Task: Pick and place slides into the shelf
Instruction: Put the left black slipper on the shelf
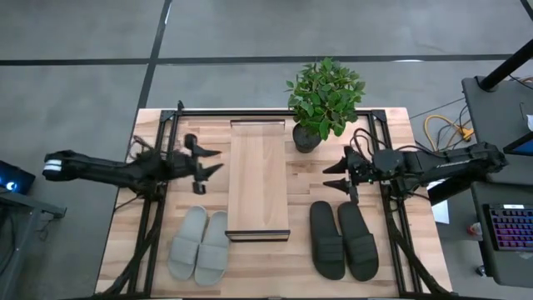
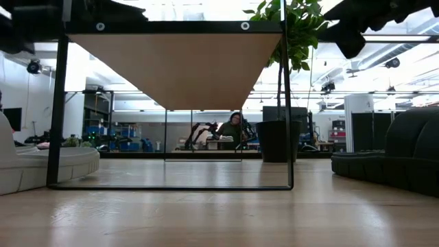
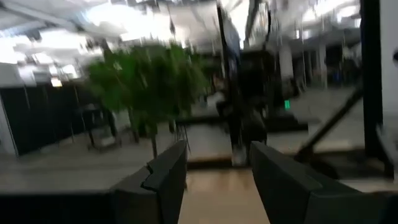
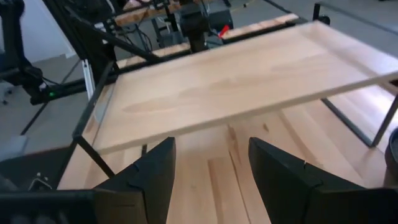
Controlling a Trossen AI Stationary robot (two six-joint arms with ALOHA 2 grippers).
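Observation:
The shelf (image 1: 259,179), a narrow wooden plank on thin dark rails, stands mid-table; its plank (image 4: 236,81) fills the right wrist view. A pale grey pair of slides (image 1: 200,244) lies soles down on the tabletop near the front left. A dark pair of slides (image 1: 343,240) lies the same way at the front right. My left gripper (image 1: 218,160) hovers open, left of the shelf and above the table, pointing toward it. My right gripper (image 1: 326,177) hovers open on the shelf's right side, facing it. Neither gripper has anything between its fingers.
A potted green plant (image 1: 323,100) stands at the table's far edge, right of the shelf and close to my right arm. Dark metal frame rails (image 1: 156,208) run along both table sides. Bare wood lies between the shelf and the dark pair.

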